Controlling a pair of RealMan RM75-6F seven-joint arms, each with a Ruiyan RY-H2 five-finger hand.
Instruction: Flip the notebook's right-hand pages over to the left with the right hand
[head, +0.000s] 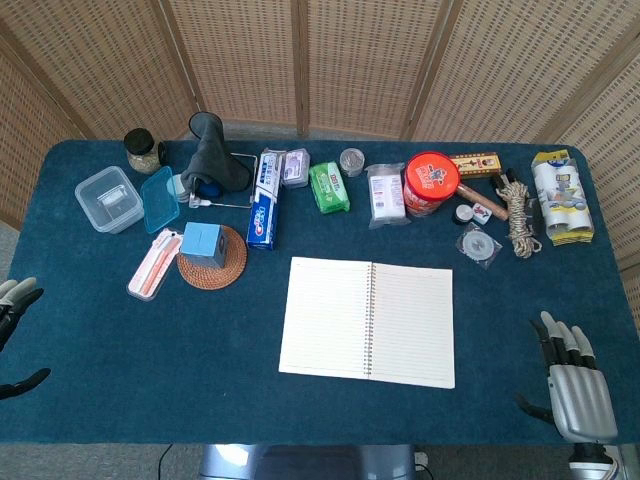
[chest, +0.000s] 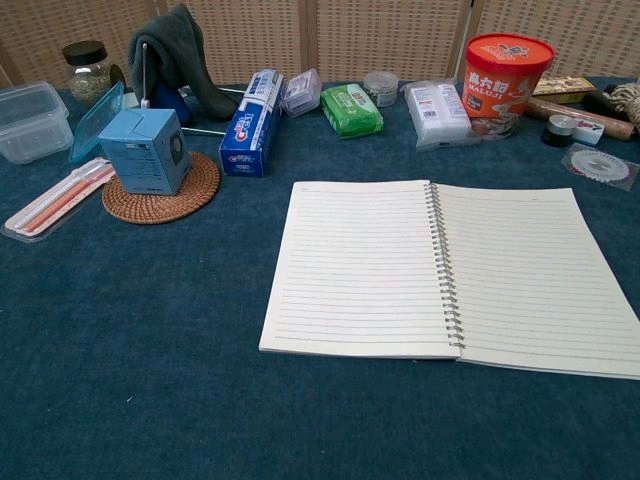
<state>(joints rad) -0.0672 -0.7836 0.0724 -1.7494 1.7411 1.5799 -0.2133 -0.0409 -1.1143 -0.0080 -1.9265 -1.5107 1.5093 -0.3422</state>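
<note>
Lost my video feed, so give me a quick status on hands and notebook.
Right hand open, hovering at table edge, clear of notebook. Left hand open, left side. Notebook lies open flat, right-hand pages unturned. Nothing in the way.

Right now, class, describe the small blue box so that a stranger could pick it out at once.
Start at the open notebook in the middle of the table, then look up and left to the round woven coaster. The small blue box stands on it, the only cube-like thing there.
</note>
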